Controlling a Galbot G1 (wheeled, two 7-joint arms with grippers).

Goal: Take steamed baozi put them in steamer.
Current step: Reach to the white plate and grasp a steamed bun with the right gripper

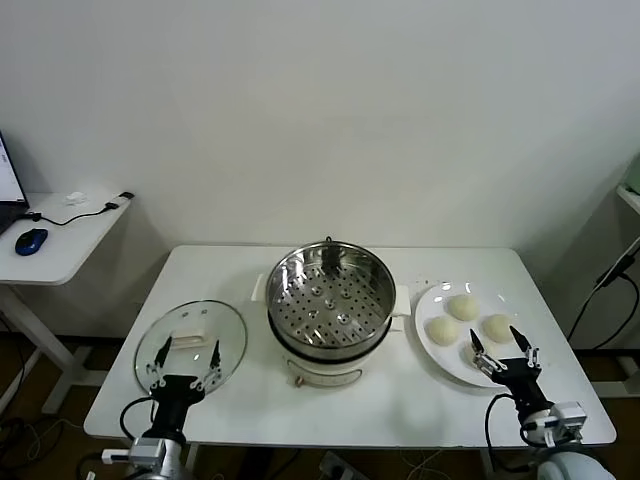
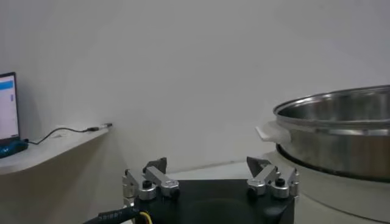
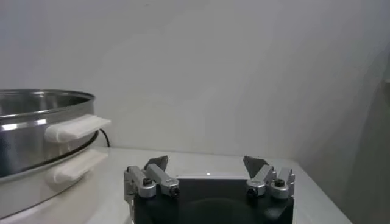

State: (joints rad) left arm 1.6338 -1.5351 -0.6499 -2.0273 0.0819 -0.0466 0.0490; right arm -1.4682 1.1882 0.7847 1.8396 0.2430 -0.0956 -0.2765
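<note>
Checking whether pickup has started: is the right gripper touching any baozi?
Apart. The head view shows the right gripper, jaws open, nearer than the baozi on the plate.

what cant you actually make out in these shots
- Fourth baozi: the head view shows four baozi on the white plate; the right gripper, open, covers the plate's near edge, so the fourth cannot be seen whole.
- Steamer inside: both wrist views sit too low, the steel wall hides the tray.
- Glass lid: its near rim is covered by the open left gripper in the head view.
- Laptop: cut off by the frame edge.
</note>
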